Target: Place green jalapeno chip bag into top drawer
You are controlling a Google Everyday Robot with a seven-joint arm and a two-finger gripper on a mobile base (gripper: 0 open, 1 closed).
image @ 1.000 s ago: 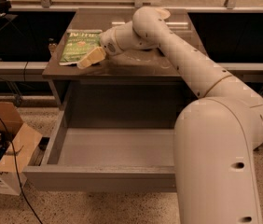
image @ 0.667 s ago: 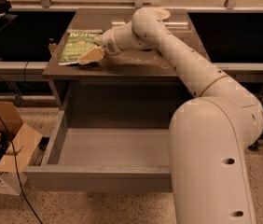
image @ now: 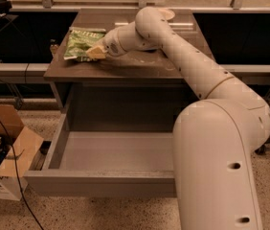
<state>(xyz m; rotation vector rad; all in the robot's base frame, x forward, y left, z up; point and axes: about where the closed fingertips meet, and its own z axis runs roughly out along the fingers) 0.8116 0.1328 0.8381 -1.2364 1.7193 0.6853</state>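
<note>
The green jalapeno chip bag (image: 80,43) lies flat on the brown cabinet top (image: 125,63) at its left end. My gripper (image: 95,52) is at the bag's right lower edge, its pale fingertips touching or overlapping the foil. The top drawer (image: 101,182) is pulled fully open below the cabinet top, grey inside, with nothing in it. My white arm reaches from the lower right across the cabinet top to the bag.
A cardboard box (image: 3,164) with packets stands on the floor left of the drawer, with a black cable (image: 10,162) trailing over it. A pale round plate (image: 166,14) sits at the back of the cabinet top. Black shelves flank the cabinet.
My gripper has moved only a little, staying at the bag's right lower edge. The bag has shifted and crumpled slightly; the drawer has not moved.
</note>
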